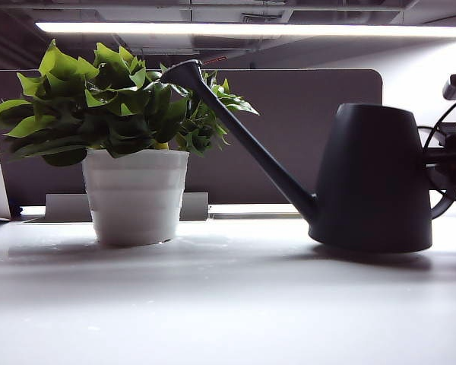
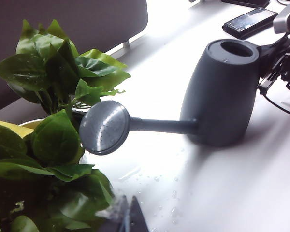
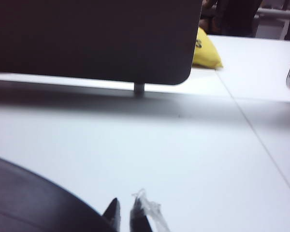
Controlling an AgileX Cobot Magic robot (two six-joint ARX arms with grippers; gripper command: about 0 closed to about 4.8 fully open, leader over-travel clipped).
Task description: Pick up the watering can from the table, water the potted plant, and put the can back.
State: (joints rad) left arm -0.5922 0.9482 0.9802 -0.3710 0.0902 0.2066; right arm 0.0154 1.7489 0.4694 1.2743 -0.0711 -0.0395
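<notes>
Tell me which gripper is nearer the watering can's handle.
Right. The right gripper, fingers shut, is at the handle side of the watering can. The left gripper hovers over the potted plant, beyond the spout's rose.

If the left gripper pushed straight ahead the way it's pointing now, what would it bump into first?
Probably the watering can: the left gripper, high beside the potted plant, seems aimed at its spout head. Depth is unclear, so it might pass above.
</notes>
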